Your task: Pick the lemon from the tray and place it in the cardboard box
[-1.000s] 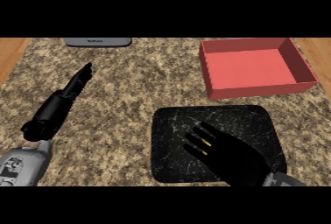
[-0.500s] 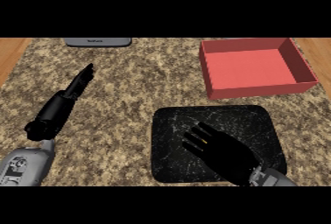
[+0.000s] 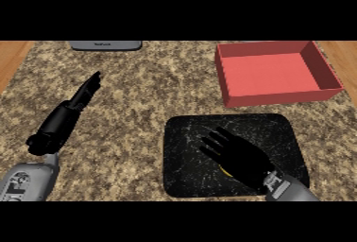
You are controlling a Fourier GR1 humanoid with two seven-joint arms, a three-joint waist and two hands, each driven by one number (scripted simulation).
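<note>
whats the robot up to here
The right robot hand is spread, fingers straight, over the black tray, covering the lemon, of which only a yellow sliver shows at the palm's edge. It has not closed on the lemon. The red box sits beyond the tray with nothing in it. The left robot hand rests open on the counter, away from the tray.
</note>
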